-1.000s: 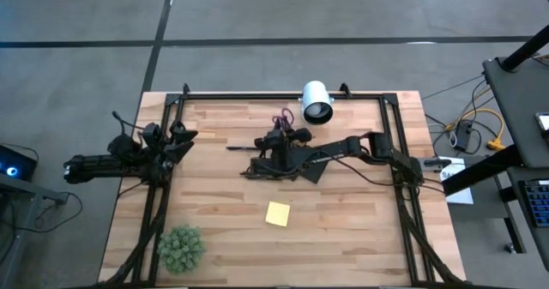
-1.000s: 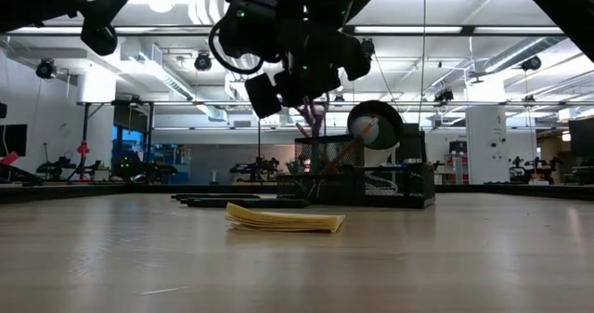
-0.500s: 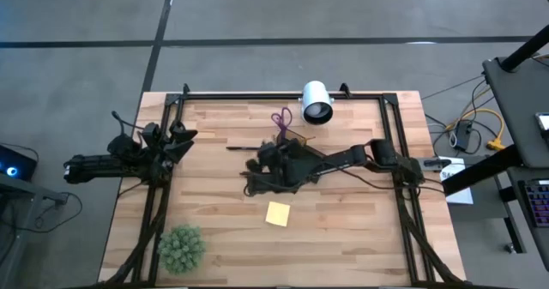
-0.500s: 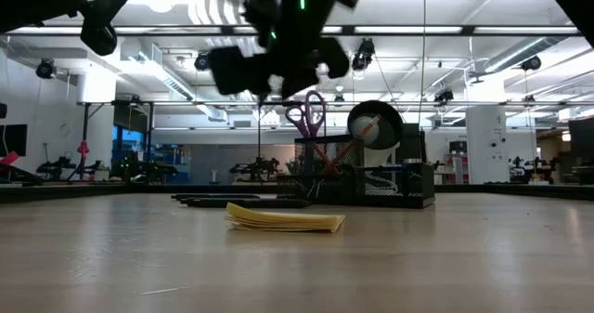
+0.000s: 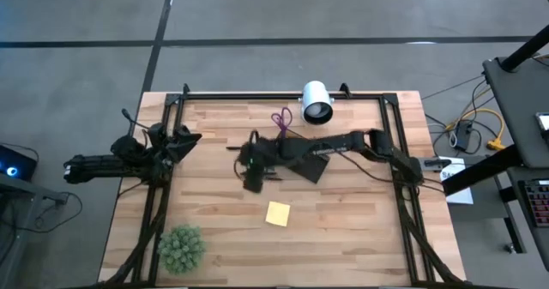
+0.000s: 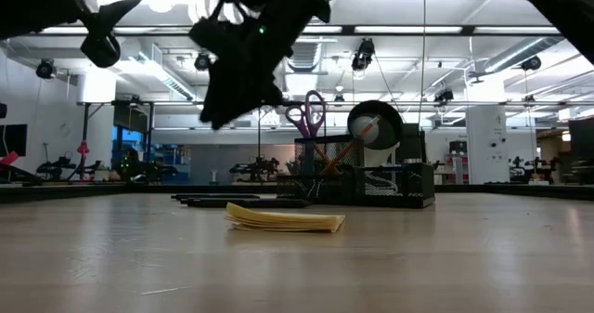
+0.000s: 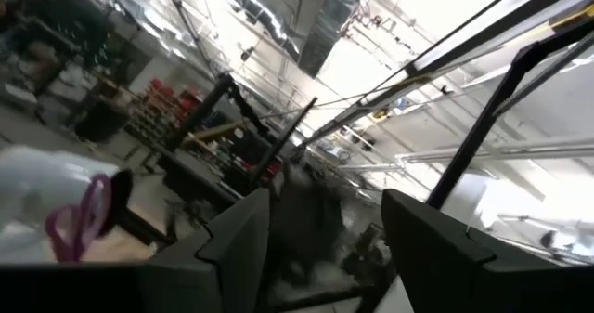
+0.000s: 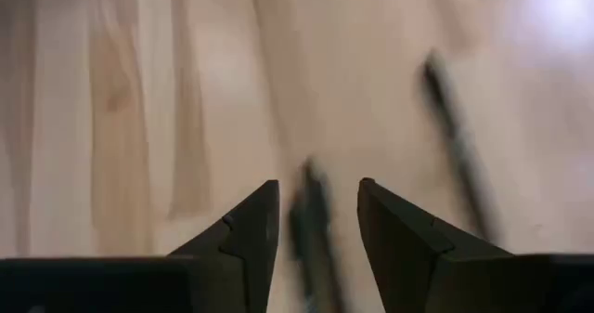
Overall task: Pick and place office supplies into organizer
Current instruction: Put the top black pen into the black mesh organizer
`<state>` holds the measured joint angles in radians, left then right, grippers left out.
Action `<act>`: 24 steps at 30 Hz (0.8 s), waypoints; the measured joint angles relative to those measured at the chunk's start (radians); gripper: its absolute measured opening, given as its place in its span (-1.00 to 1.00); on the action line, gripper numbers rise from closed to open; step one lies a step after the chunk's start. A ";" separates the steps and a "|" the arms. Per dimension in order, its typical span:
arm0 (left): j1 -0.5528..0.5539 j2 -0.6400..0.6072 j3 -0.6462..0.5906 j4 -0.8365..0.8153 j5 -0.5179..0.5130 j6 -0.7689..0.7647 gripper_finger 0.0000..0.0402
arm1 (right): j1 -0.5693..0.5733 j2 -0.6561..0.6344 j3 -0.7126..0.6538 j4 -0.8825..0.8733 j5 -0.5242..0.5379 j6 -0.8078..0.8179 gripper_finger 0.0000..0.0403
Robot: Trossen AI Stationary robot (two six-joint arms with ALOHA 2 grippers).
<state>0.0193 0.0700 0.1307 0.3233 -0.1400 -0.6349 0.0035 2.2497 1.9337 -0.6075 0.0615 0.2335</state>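
My right gripper (image 5: 247, 165) (image 8: 318, 185) hangs open above the table's middle, slanting down, left of the black organizer (image 5: 313, 172) (image 6: 371, 178). A slim dark pen (image 8: 314, 234) lies on the wood below the gap between its fingers, untouched. A second thin dark stick (image 8: 455, 150) lies beside it. The purple-handled scissors (image 5: 281, 122) (image 6: 309, 116) stand in the organizer, handles up. The yellow sticky-note pad (image 5: 277, 213) (image 6: 283, 218) lies flat nearer the front. My left gripper (image 5: 184, 139) (image 7: 327, 202) waits open at the table's left edge, raised.
A white cylindrical camera (image 5: 316, 102) sits at the far edge behind the organizer. A fuzzy green plant ball (image 5: 181, 248) rests at the near left corner. Bare wood lies around the sticky pad and along the front.
My right gripper has drawn away from the organizer, come down and swung toward the table's left, its wrist turning until the fingers slant down over the pen. The scissors stay standing in the organizer. My left gripper has rolled a little in place.
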 joint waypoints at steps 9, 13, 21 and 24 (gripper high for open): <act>0.000 -0.002 -0.010 -0.103 0.168 -0.040 -0.03 | -0.153 0.104 0.181 -0.048 -0.039 -0.300 -0.34; 0.000 -0.007 -0.010 -0.217 0.260 -0.040 -0.03 | -0.179 0.191 0.261 -0.119 -0.064 -0.345 -0.32; 0.000 -0.036 -0.010 -0.306 0.409 0.026 -0.03 | -0.181 0.269 0.324 -0.223 -0.062 -0.435 -0.26; 0.000 -0.042 -0.010 -0.311 0.408 0.047 -0.03 | -0.185 0.271 0.307 -0.221 -0.062 -0.437 -0.26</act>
<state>0.0196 0.0284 0.1211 0.0124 0.2681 -0.5880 -0.1819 2.5207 2.2406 -0.8284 -0.0005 -0.2035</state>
